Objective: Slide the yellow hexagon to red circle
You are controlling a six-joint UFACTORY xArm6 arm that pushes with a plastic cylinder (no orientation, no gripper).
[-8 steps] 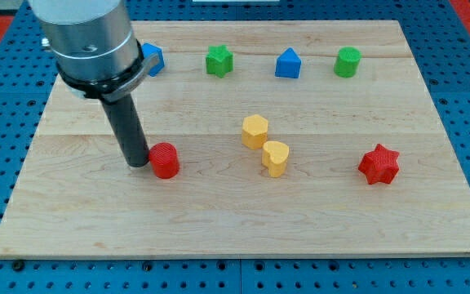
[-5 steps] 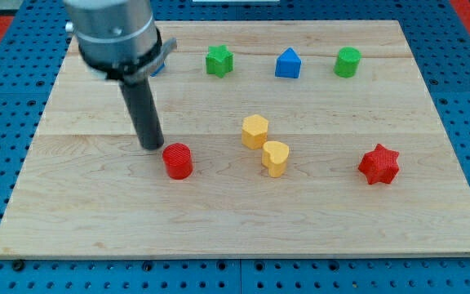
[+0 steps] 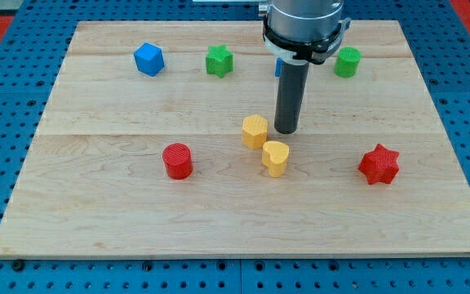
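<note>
Yellow hexagon (image 3: pixel 254 131) mid-board, upright, well right of the red circle (image 3: pixel 177 160).

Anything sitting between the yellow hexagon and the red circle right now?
No. In the camera view, only bare wooden board separates the yellow hexagon block from the red circle block; my tip stands on the hexagon's right.

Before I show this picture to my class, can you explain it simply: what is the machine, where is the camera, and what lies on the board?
There is one camera view, looking down at a slant on a wooden board; where the camera is mounted is not on record. The machine is a robot arm ending in a dark rod, not a hand, so nothing is held; it only pushes. My tip stands just to the view's right of the yellow hexagon, above the yellow heart. Toward the view's left sits the red circle; at the right, a red star. Along the top: a blue cube, a green star and a green cylinder.
</note>
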